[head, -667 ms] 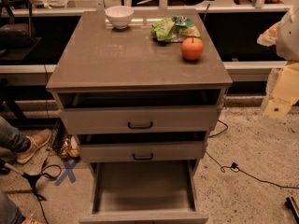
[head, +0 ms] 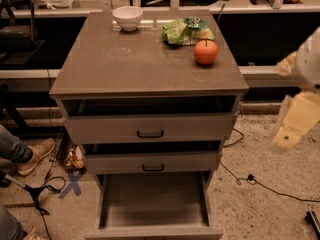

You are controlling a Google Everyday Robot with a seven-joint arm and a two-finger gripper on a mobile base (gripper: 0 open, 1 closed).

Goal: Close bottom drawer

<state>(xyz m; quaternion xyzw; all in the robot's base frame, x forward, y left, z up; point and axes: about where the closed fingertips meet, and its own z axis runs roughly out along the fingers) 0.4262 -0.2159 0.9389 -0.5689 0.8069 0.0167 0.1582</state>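
Hangs lower than before at the right edge: blurred cream-coloured end effector (head: 294,124), open. Stands pulled well out, near centre: grey-brown bottom drawer (head: 155,201) with long plain tray.

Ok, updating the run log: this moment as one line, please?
bottom drawer: pulled out, open | pincer: in air right of cabinet, clear of drawer | closing: not yet done

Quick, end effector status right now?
End effector: open; it is at the right of the cabinet, apart from the open bottom drawer.
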